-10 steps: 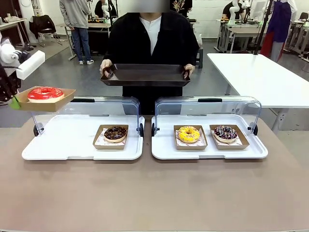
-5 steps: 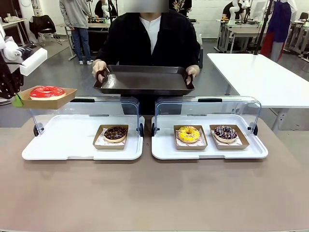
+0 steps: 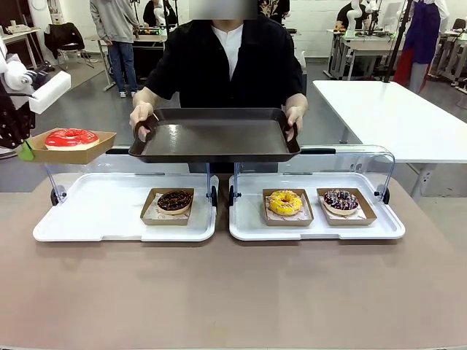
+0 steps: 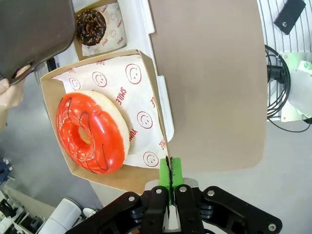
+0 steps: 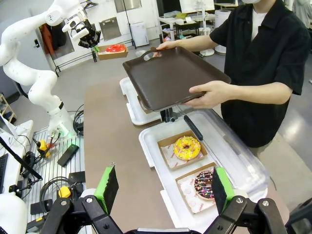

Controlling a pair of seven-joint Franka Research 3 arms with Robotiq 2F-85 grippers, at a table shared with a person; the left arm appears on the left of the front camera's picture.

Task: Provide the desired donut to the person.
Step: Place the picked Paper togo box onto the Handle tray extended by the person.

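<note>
A red-glazed donut [image 3: 71,138] lies in a brown cardboard tray [image 3: 95,152] held in the air at the far left, above the left white tray. My left gripper [image 3: 25,151] is shut on that cardboard tray's edge; in the left wrist view its green pads [image 4: 169,170] pinch the rim beside the red donut [image 4: 92,131]. The person [image 3: 230,58] stands across the table and holds a dark brown serving tray [image 3: 215,135] with both hands, level, to the right of the donut. My right gripper [image 5: 165,187] is open, high over the table's near right side.
Two white display trays [image 3: 95,219] [image 3: 314,230] with raised clear lids sit on the table. The left one holds a chocolate donut [image 3: 174,201]; the right one holds a yellow donut [image 3: 285,202] and a sprinkled chocolate donut [image 3: 341,200]. The near table surface is bare.
The person has brought the dark tray forward and closer, over the raised lids. My left gripper with the red donut has barely moved.
</note>
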